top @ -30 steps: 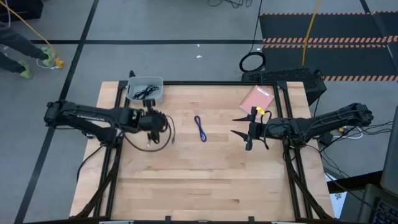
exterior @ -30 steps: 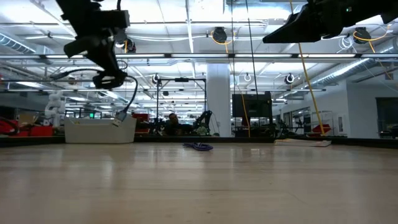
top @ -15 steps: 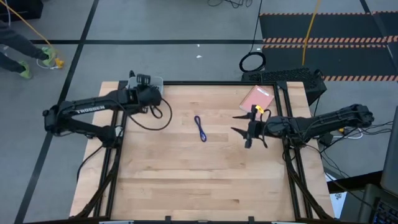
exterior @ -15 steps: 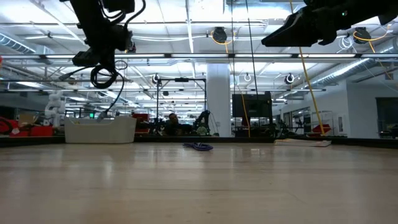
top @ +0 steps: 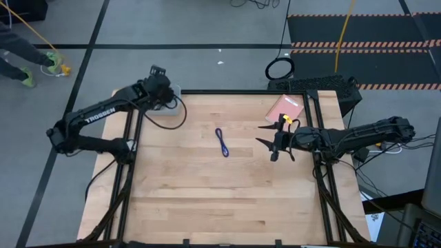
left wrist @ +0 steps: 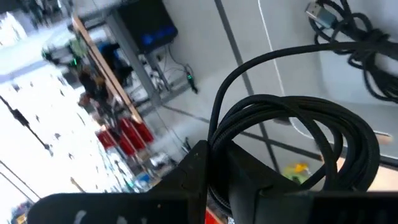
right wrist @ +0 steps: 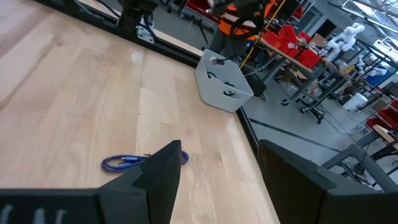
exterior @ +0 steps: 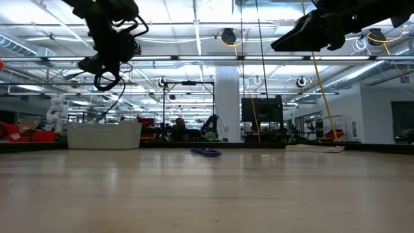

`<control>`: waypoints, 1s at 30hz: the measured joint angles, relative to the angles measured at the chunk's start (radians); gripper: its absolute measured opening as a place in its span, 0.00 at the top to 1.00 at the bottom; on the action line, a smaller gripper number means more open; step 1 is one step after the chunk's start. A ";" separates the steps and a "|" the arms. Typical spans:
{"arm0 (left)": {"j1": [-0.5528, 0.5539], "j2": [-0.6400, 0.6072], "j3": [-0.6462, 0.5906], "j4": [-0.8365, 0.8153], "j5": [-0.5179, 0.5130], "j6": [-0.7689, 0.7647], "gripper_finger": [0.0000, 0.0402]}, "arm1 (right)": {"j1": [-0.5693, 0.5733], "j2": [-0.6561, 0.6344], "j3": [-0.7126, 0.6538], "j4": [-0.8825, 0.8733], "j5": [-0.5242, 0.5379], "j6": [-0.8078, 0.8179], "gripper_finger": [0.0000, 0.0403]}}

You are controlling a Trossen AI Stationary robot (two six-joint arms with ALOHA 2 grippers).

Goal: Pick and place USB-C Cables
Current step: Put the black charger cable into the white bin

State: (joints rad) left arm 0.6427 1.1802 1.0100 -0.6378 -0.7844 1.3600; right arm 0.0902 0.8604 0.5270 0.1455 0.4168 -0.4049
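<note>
My left gripper [top: 162, 96] is up at the table's far-left corner, over the white bin [exterior: 103, 134], shut on a coiled black USB-C cable [left wrist: 298, 124]. Another black cable [left wrist: 357, 43] lies inside the bin [left wrist: 292, 74]. The blue-purple cable [top: 222, 142] lies flat on the wood at mid-table, also seen in the low view [exterior: 206, 152] and the right wrist view [right wrist: 134, 162]. My right gripper [top: 272, 143] hovers open, well above the table, to the right of the blue-purple cable. My left gripper pinches the black cable's coiled bundle [left wrist: 231, 134] between its two fingers [left wrist: 193, 180], several strands together. The cable is lifted clear. Its loops hang slack below the gripper [exterior: 107, 81], and one long loop [top: 183, 116] sags out past the bin over the table.
A pink notebook lies at the table's far-right side, beyond my right gripper. The black frame rails [top: 131, 124] run along the table's left and right edges. Bare wood [top: 227, 200] fills the near half.
My left gripper has carried the black cable from the table's left-middle toward the far edge, ending above the white bin. It has kept the cable, whose loop trails behind it. The right arm and the blue-purple cable have stayed put.
</note>
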 joint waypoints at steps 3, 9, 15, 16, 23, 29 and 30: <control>0.017 0.027 0.000 0.030 0.035 0.078 0.90 | 0.000 0.000 0.000 0.001 0.000 0.000 0.48; 0.039 0.106 0.000 0.059 0.094 0.140 0.90 | 0.000 0.000 0.000 0.007 -0.001 -0.004 0.48; 0.049 0.198 0.000 0.070 0.106 0.197 0.90 | 0.000 0.000 0.000 0.007 -0.002 -0.004 0.48; 0.054 0.213 0.000 0.074 0.106 0.210 0.90 | 0.000 0.000 0.000 0.007 -0.002 -0.003 0.48; 0.080 0.288 -0.001 0.118 0.145 0.235 0.90 | 0.000 0.000 0.000 0.007 -0.003 -0.003 0.48; 0.083 0.333 -0.001 0.119 0.178 0.191 0.90 | 0.000 0.000 0.000 0.006 -0.003 -0.002 0.48; 0.083 0.338 -0.001 0.119 0.189 0.181 0.90 | 0.000 0.000 0.000 0.005 -0.003 -0.002 0.48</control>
State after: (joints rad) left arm 0.7261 1.5185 1.0092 -0.5185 -0.5953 1.5413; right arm 0.0906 0.8600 0.5270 0.1510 0.4141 -0.4068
